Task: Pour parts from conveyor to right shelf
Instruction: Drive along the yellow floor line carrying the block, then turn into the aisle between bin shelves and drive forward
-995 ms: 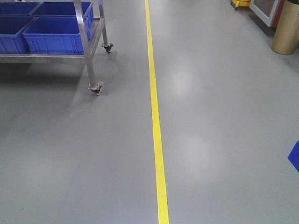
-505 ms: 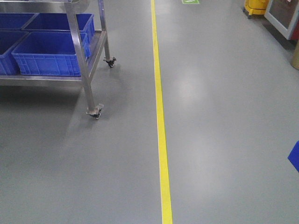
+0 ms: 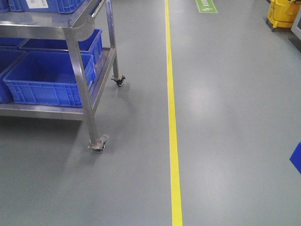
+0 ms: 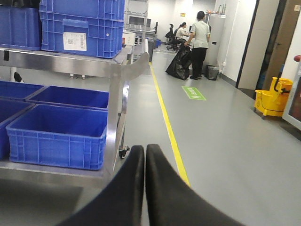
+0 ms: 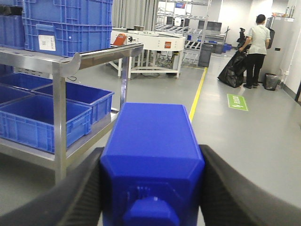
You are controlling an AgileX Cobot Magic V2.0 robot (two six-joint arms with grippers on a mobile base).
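Observation:
A bright-blue part [image 5: 150, 141], a block with sloped shoulders and a knob facing the camera, fills the right wrist view. My right gripper [image 5: 151, 150] is shut on it, one black finger on each side. My left gripper [image 4: 145, 149] is shut with nothing between its fingers [image 4: 127, 188]. The right shelf [image 3: 77, 61], a steel rack on castors with deep blue bins [image 3: 42, 80], stands at the left of the front view. The shelf [image 4: 113, 70] also shows left of the left gripper, and the shelf [image 5: 59, 70] left of the held part. The conveyor is out of the front view.
A yellow floor line [image 3: 173, 122] runs past the shelf's right side. A yellow mop bucket [image 3: 283, 14] stands far right. A blue corner [image 3: 296, 157] pokes in at the front view's right edge. A person [image 4: 198, 42] stands down the aisle beside a black bag [image 4: 178, 63]. A white machine [image 5: 150, 44] stands behind.
In the front view the shelf has slid down and to the right and grown larger, its upper level now showing. The yellow line has shifted right. The blue corner at the right edge stays.

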